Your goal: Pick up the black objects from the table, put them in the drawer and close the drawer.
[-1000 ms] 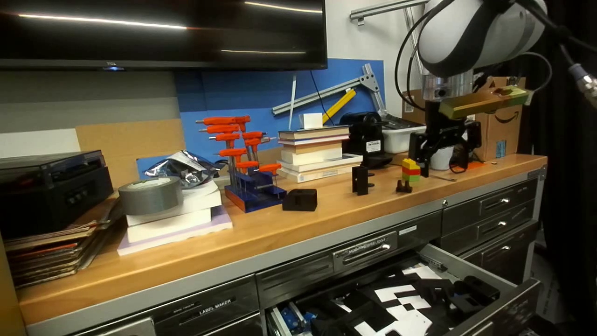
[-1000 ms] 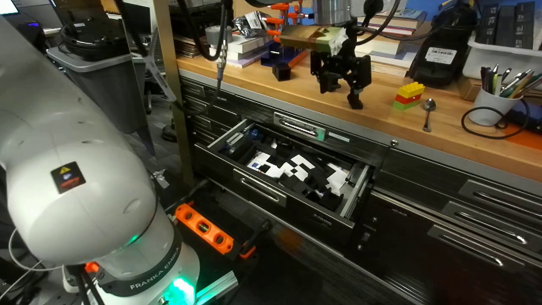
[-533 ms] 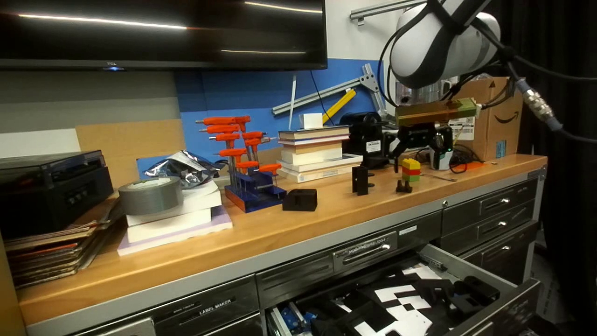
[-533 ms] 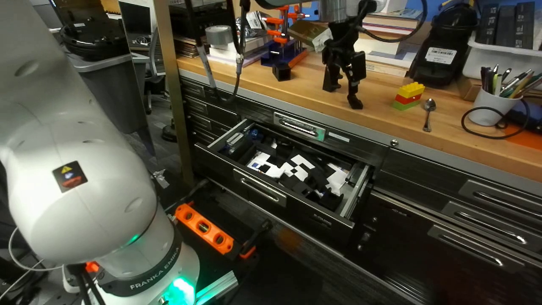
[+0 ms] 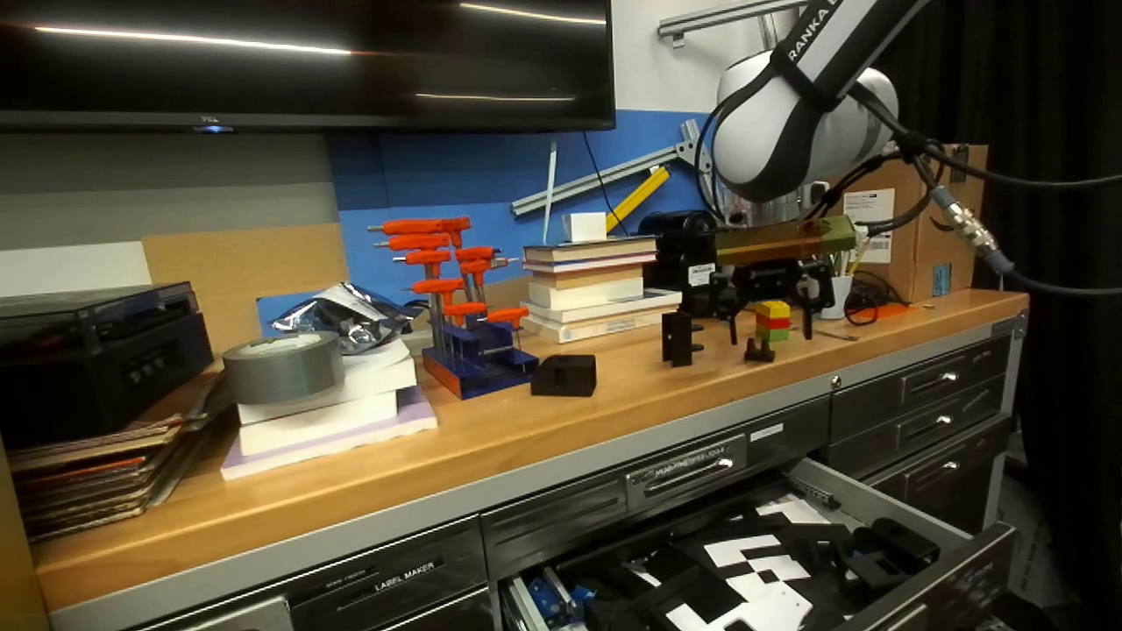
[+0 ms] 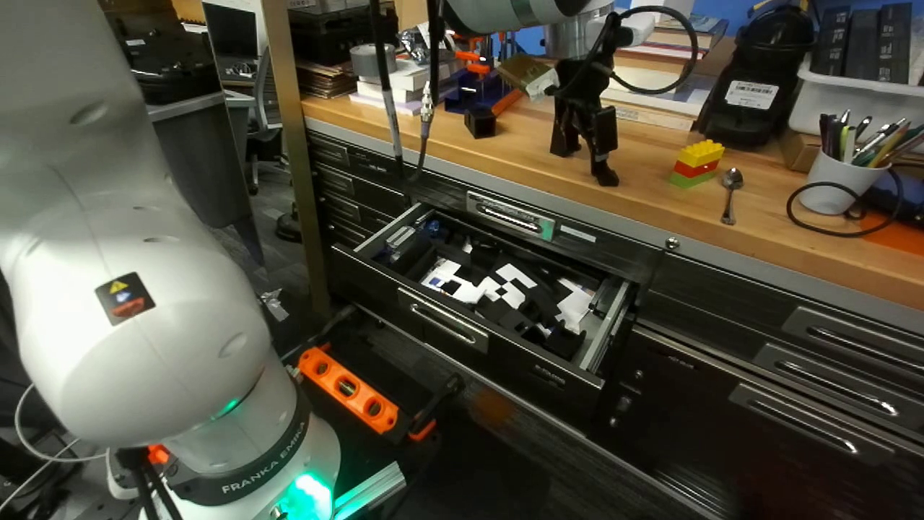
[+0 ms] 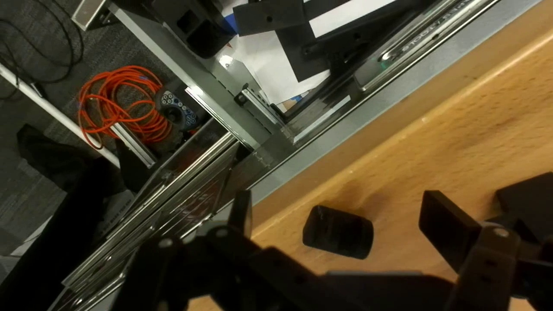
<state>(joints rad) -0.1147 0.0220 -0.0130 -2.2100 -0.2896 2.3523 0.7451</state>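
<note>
While the drawer [image 6: 516, 361] gapes, spread end effector [image 5: 771, 336], black piece [image 7: 338, 232] below

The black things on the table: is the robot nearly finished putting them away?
Not yet. Looks done: the drawer is open, black pieces inside. Now: the gripper, open and empty, seems poised over a small black piece. Left: that piece, the upright block and the low black box on the table, then closing the drawer.

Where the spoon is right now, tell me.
In an exterior view, the spoon lies toward the right on the wooden table, between the toy-brick stack and the white pen cup.
</note>
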